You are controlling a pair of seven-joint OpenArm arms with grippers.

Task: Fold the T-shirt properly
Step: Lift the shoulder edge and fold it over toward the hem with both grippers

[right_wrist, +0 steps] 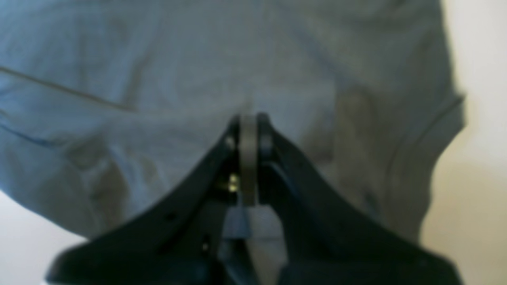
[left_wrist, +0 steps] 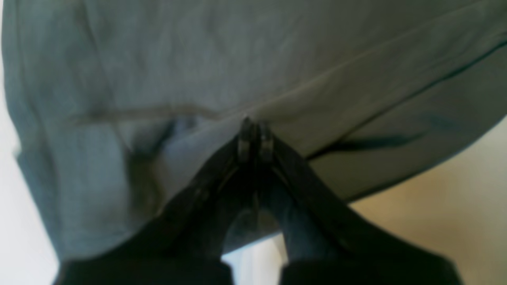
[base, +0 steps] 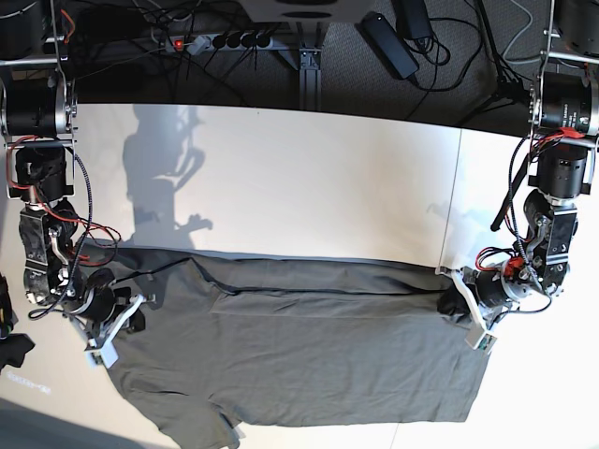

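1. Lower edge of the T-shirt [base: 318, 351] cut off by the base view's frame at bottom left; neck and label not made out.
2. Both wrist views blurred; whether cloth is pinched between the fingertips of either gripper cannot be told.
3. Left gripper [left_wrist: 255, 138]: tips seen drawn together, no gap between them, over the cloth near a fold edge. In the base view it is placed at the garment's right side.
4. Right gripper [right_wrist: 248, 130]: tips likewise brought close together, over the cloth; in the base view, at the garment's left side.
5. T-shirt: dark grey-olive, spread wide across the near part of the desk [base: 328, 159], its lower portion reaching toward the near edge. Bare desk is seen to either side.
6. A long band of cloth is laid across the garment's far side, bordered by a crease running from side to side. Bunching and a raised wrinkle are noted toward the left end; the right end is gathered beneath the left gripper.
7. Rumpled, uneven cloth is shown at bottom left; the lower right corner is squarer.
8. Desk surface: pale, whitish, lit with a warmer tint in parts of the wrist views. Shadows of the arms are cast on it, beyond the shirt.
9. Dark equipment and cables [base: 398, 42] are seen at the desk's far edge; remaining room detail is barely included.
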